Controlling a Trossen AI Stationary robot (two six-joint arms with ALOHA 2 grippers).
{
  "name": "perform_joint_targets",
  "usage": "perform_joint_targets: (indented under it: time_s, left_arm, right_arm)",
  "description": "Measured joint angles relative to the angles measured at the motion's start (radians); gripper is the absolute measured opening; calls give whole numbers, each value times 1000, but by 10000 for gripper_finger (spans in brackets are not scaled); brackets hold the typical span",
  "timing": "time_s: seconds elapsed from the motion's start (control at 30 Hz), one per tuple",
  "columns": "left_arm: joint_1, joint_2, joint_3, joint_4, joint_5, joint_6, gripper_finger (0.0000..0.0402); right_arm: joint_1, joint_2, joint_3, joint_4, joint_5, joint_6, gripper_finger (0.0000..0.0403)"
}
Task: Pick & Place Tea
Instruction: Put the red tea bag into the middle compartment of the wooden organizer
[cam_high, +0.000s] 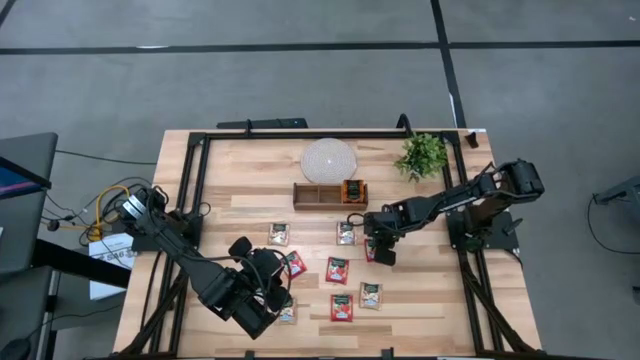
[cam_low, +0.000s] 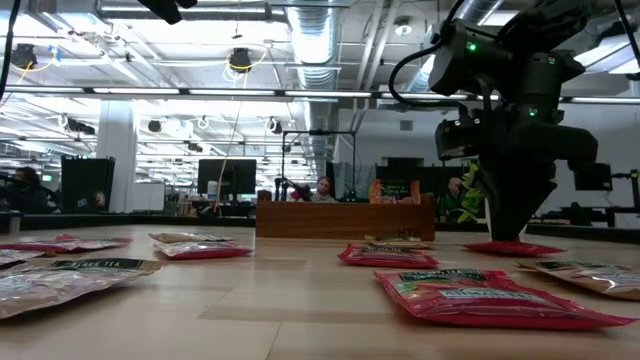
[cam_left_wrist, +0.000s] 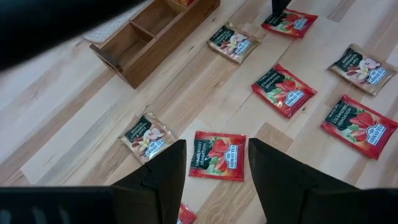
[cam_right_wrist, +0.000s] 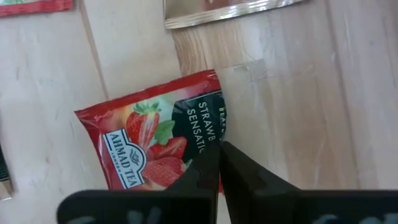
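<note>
Red tea sachet (cam_right_wrist: 155, 146) edge pinched in closed right tool (cam_right_wrist: 219, 167).

Two dark fingers (cam_left_wrist: 158, 180) of the left claw (cam_left_wrist: 214, 171), wide apart, up above the wooden worktop (cam_left_wrist: 56, 130). Between them, a red tea sachet (cam_left_wrist: 217, 155), flat, not touched. Just beside it, a pale sachet (cam_left_wrist: 147, 137). Farther off, a wooden tray (cam_left_wrist: 149, 38) with empty boxes. Near the tray, another pale sachet (cam_left_wrist: 232, 42). More red sachets (cam_left_wrist: 285, 91) spread around, well apart, plus one more pale one (cam_left_wrist: 364, 68).
</note>
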Motion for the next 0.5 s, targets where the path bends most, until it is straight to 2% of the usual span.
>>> perform_joint_targets:
  time_s: [0.27,0.5]
  left_arm:
    - [0,0,0,1,0,3,167]
    - [0,0,0,2,0,12,167]
  right_arm:
    - [2,-27,-2,-13,0,15,1]
    - [9,-169,48,-107,37,23,0]
